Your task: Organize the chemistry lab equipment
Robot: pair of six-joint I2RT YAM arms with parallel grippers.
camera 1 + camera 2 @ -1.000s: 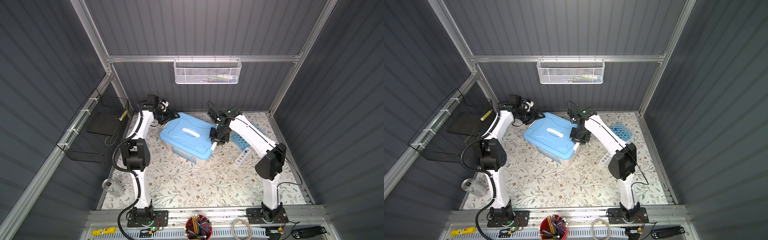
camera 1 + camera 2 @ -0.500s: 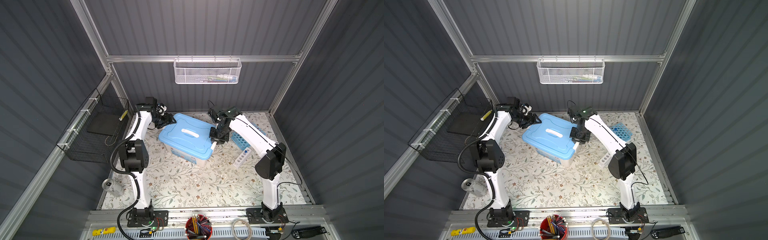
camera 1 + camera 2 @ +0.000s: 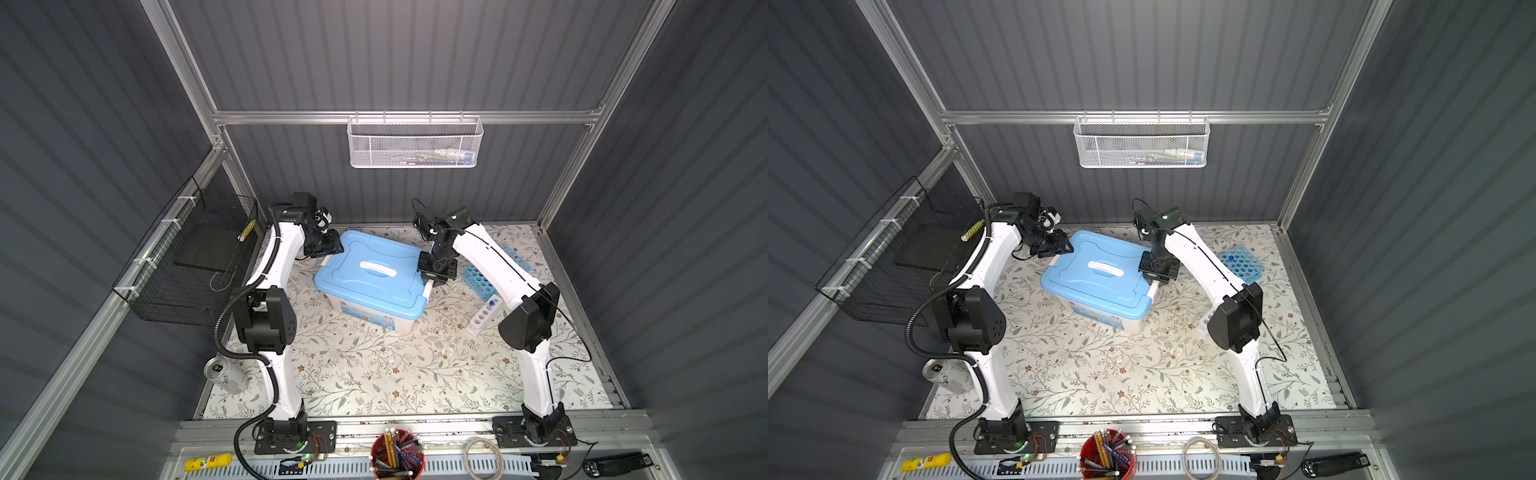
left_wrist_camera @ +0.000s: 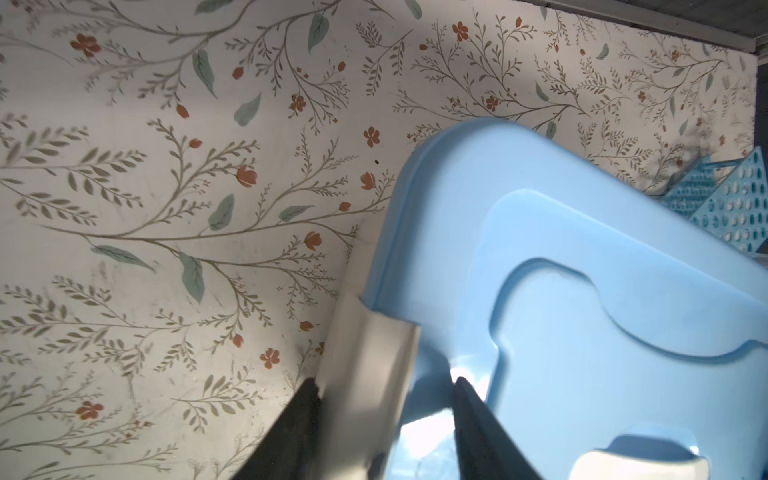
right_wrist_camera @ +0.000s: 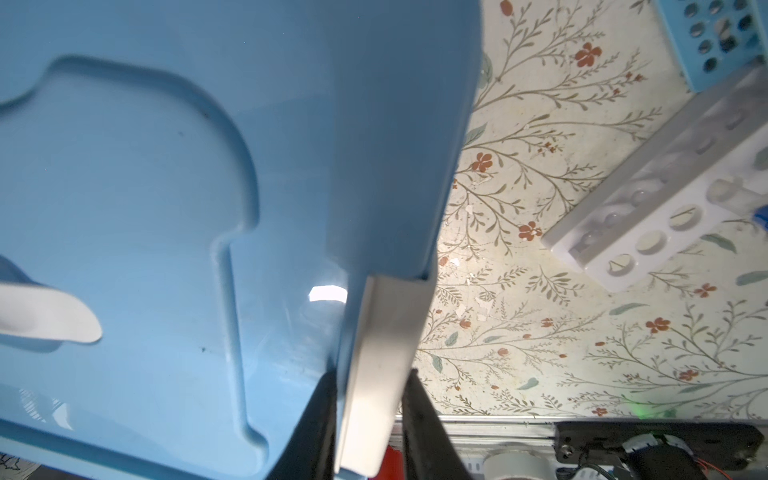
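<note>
right pincer [image 5: 370, 374] clasps white latch [image 5: 388, 320] (lid [image 5: 145, 174] on).

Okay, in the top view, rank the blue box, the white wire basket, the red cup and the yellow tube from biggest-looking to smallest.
1. Blue box and white basket: they look alike; the basket hangs higher, nearer the camera, so no ranking.
2. Red cup, cut by the frame edge.
3. Yellow tube.

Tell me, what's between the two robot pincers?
The blue-lidded box, seen in both top views. The left pincer straddles one white latch; the right pincer clamps the other latch.
</note>
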